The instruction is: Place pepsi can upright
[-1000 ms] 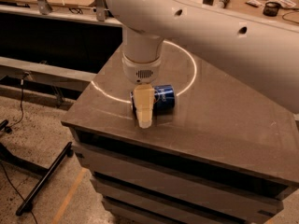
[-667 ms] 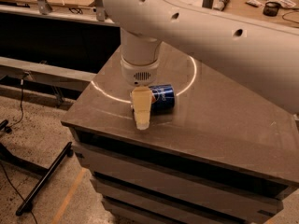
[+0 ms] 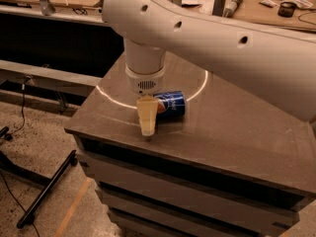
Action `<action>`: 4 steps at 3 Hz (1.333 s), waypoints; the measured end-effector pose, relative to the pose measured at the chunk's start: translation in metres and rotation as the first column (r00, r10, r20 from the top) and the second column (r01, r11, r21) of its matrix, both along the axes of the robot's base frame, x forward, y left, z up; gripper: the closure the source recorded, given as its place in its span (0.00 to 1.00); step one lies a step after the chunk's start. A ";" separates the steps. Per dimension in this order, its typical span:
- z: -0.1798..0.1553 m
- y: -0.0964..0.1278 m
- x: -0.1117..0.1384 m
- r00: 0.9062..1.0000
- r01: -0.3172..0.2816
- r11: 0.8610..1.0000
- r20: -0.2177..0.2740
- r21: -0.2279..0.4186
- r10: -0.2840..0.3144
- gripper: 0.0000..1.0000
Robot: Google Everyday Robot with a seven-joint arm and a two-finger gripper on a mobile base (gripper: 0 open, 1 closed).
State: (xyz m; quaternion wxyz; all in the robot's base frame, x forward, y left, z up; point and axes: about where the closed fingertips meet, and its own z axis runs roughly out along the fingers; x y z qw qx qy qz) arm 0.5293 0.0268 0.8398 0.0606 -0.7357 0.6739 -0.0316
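The pepsi can is dark blue and lies on its side on the dark table top, its logo end turned toward the gripper. My gripper hangs straight down from the white wrist. It is just left of the can and slightly in front of it, with its tan tip close to the table surface. The gripper covers the can's left end. I cannot tell whether it touches the can.
The table's front edge runs just below the gripper, with the floor beyond it. The big white arm spans the upper right. A cluttered bench stands behind. A black stand leg lies on the floor at left.
The arm and gripper have shifted slightly to the left and lower, toward the table. The can still lies on its side in the same spot.
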 end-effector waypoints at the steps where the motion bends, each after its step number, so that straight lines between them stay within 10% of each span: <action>1: -0.001 -0.001 0.000 1.000 0.016 1.000 0.003 -0.011 -0.016 0.43; 3: 0.002 -0.007 -0.001 1.000 0.018 1.000 -0.007 0.013 -0.017 0.88; 4: 0.023 -0.019 0.005 0.999 0.031 0.989 -0.038 0.141 -0.026 1.00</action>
